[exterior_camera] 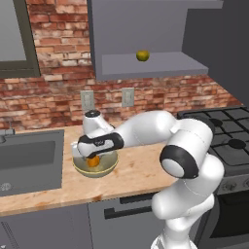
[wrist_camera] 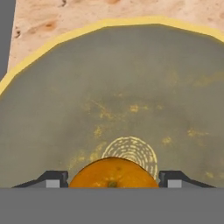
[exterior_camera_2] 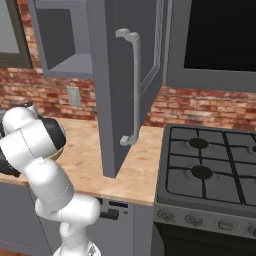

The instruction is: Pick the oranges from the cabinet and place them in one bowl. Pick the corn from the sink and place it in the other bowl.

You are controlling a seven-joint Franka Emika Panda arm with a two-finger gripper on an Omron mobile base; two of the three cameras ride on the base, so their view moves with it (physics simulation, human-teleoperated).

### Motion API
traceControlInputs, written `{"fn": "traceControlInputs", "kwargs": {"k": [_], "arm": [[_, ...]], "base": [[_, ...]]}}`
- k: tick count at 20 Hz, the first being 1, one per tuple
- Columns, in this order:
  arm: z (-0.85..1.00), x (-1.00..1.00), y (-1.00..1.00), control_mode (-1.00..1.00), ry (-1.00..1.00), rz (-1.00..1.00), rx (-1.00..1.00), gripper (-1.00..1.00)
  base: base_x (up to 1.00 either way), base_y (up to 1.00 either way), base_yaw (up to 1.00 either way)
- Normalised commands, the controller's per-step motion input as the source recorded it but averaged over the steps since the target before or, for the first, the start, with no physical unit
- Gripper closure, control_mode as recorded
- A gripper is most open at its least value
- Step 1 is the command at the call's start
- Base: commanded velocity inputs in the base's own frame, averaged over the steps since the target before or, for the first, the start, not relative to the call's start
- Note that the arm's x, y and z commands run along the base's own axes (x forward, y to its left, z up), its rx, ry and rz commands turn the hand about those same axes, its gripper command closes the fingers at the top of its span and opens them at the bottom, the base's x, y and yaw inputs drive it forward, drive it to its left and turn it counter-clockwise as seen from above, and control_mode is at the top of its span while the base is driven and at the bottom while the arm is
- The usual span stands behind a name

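Orange fruit (wrist_camera: 113, 173) sits between the two dark fingertips (wrist_camera: 52, 179) at 6 o'clock of the hand view, a tip on each side at 3 and 9 of it. Jaws appear closed on the orange, w/ no gap seen either side, so it reads as gripped, not yet let go. Fruit is round, so no long axis to mind.

Below it lies the olive-tan bowl (wrist_camera: 57, 100); the hand looks straight down into it, the bowl's pale centre ring just past the fruit toward 12. In the left base view the gripper (exterior_camera: 93, 159) hangs inside the bowl rim (exterior_camera: 115, 160) on the wooden counter (exterior_camera: 141, 170), orange low over the bowl floor. Judgement: the next move is likely a plain release, fruit dropping about mid-bowl.

Second fruit, yellow-green (exterior_camera: 142, 55), rests on the cabinet shelf (exterior_camera: 160, 65), up toward 1 o'clock from the bowl, well apart. Sink (exterior_camera: 29, 163) lies at 9 o'clock of the bowl; corn not made out. Open cabinet door (exterior_camera_2: 125, 85) w/ its handle hangs over the counter in the right base view, likely something to clear on the reach back up. Stove (exterior_camera: 228, 136) at 3 o'clock.
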Motion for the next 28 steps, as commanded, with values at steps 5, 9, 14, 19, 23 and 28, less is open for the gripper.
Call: {"fn": "traceControlInputs", "kwargs": {"k": [5, 9, 14, 19, 23, 28], "arm": [[-0.23, 0.00, -0.04, -1.00, 0.00, 0.00, 0.00, 1.00], [-0.07, 0.00, 0.00, -1.00, 0.00, 0.00, 0.00, 1.00], [0.00, 0.00, 0.00, -1.00, 0.00, 0.00, 0.00, -1.00], [0.00, 0.01, 0.00, -1.00, 0.00, 0.00, 0.00, -1.00], [0.00, 0.09, 0.00, -1.00, 0.04, 0.00, 0.00, -1.00], [0.01, 0.12, 0.00, -1.00, 0.01, 0.00, 0.00, -1.00]], "base": [[0.00, 0.00, 0.00], [0.00, 0.00, 0.00], [0.00, 0.00, 0.00], [0.00, 0.00, 0.00], [0.00, 0.00, 0.00], [0.00, 0.00, 0.00]]}}
